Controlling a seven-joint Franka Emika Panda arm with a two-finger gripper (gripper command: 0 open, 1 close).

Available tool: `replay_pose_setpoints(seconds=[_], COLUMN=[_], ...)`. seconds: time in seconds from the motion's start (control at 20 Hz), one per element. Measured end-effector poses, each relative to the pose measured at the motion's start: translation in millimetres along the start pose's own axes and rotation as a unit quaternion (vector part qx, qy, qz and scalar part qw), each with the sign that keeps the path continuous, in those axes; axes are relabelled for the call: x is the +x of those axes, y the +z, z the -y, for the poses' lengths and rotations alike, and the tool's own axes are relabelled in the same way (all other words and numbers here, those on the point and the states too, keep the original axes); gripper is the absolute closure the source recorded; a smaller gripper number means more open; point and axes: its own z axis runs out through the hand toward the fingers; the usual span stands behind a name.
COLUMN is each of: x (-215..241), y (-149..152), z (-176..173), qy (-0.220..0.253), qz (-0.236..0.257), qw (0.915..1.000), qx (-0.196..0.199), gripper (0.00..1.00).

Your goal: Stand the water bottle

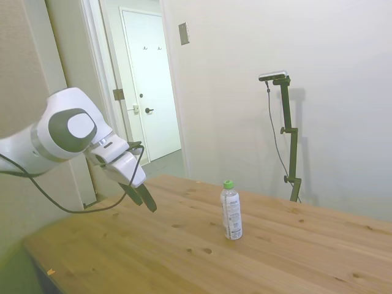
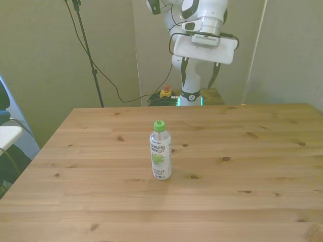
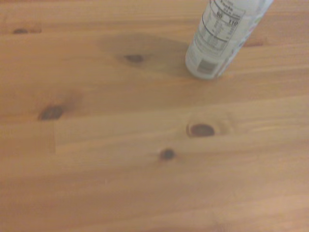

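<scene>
Pale walls and a white door (image 1: 151,92) frame a wooden worktop (image 1: 275,257) that carries a single item. Our end effector (image 1: 146,199) hangs above the worktop's far side, raised well off the wood and well apart from the water bottle (image 1: 231,212). In the front view its two dark fingers (image 2: 184,70) stand wide apart beneath the white housing, with nothing between them and nothing touching them.

Outward from there, the water bottle stands upright near the middle of the worktop, green cap (image 2: 159,125) on top, base flat on the wood. The wrist view shows only its lower label (image 3: 219,36) and base resting on the planks.

We judge the task already met as things lie, since the bottle is on its base and free of our end effector. As for handling, we expect a small clear plastic bottle to be light, with thin walls that give under a hard squeeze and a smooth label that may slip. We would take it across the labelled middle of the body, gently. Being narrow and tall, it would tip easily from a sideways nudge.
</scene>
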Motion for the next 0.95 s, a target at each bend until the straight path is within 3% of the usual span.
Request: replay_pose_setpoints(seconds=[0.15, 0.45, 0.7, 0.95], x=[4, 10, 27, 31], y=[-4, 12, 28, 21], z=[-11, -16, -24, -25], qy=[-0.05, -0.139, -0.153, -0.149], qz=[0.048, 0.118, 0.131, 0.123], qw=[0.9975, 0.9829, 0.9788, 0.9803], qx=[-0.013, -0.023, -0.037, -0.044], gripper=[0.0, 0.0, 0.0, 0.0])
